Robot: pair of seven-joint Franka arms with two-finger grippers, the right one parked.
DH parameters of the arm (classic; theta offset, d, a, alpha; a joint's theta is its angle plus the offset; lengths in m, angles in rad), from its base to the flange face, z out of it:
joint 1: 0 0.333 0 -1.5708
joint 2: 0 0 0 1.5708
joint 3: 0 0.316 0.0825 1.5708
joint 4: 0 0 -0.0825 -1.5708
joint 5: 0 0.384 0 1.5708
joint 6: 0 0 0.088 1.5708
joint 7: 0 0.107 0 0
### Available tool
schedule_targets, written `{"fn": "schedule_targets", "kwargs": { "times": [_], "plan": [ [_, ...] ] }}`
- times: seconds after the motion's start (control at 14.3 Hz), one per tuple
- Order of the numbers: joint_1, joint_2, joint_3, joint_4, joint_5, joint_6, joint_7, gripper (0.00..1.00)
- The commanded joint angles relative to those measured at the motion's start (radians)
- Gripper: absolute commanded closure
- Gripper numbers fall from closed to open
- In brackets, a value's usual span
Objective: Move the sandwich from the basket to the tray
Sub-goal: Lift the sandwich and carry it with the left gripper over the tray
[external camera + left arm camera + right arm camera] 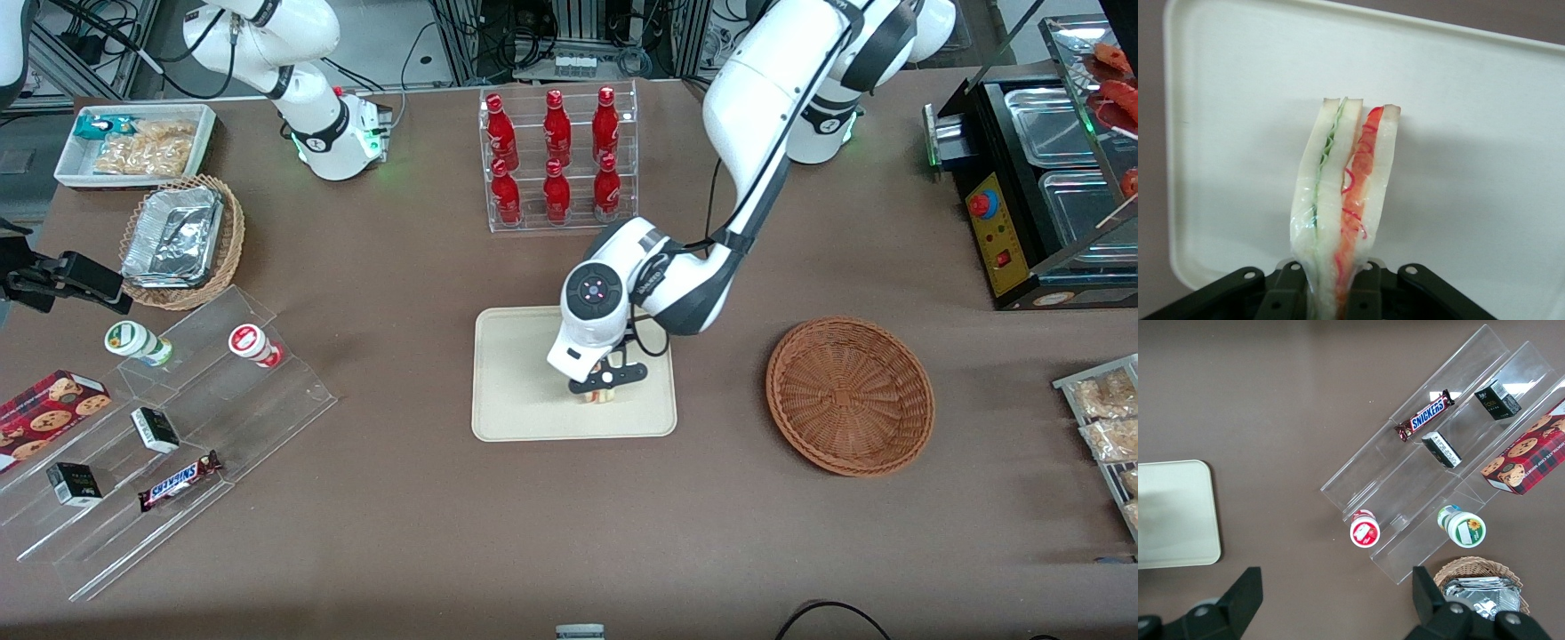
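My left gripper (603,388) is over the cream-beige tray (516,400) and is shut on the sandwich (599,395). In the left wrist view the sandwich (1341,200) is a clear-wrapped white wedge with green and red filling, pinched at its base between the black fingers (1288,293), low over the tray (1471,133). I cannot tell whether it touches the tray. The reddish-brown wicker basket (850,395) lies empty beside the tray, toward the working arm's end of the table.
A clear rack of red bottles (558,160) stands farther from the front camera than the tray. A clear stepped stand (169,427) with snacks, a lighter basket with a foil tray (178,236) and a white bin (133,147) lie toward the parked arm's end. A black appliance (1031,187) and bagged snacks (1107,418) lie toward the working arm's end.
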Motion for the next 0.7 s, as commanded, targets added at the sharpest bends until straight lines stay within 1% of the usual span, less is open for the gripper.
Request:
{"fn": "schedule_targets", "kwargs": {
  "times": [0.0,0.28,0.35,0.42,0.49,0.56,0.63],
  "plan": [
    [-0.039,0.044,0.016,0.052,-0.005,0.021,-0.036,0.90],
    [-0.039,0.067,-0.001,0.083,-0.006,0.023,-0.039,0.88],
    [-0.039,0.071,-0.001,0.083,-0.006,0.023,-0.036,0.83],
    [-0.039,0.074,-0.001,0.081,-0.006,0.028,-0.026,0.67],
    [-0.037,0.083,-0.001,0.083,-0.002,0.040,-0.020,0.38],
    [-0.034,0.083,-0.001,0.083,0.001,0.053,-0.016,0.00],
    [-0.034,0.078,-0.001,0.083,-0.006,0.055,-0.021,0.00]
  ]
}}
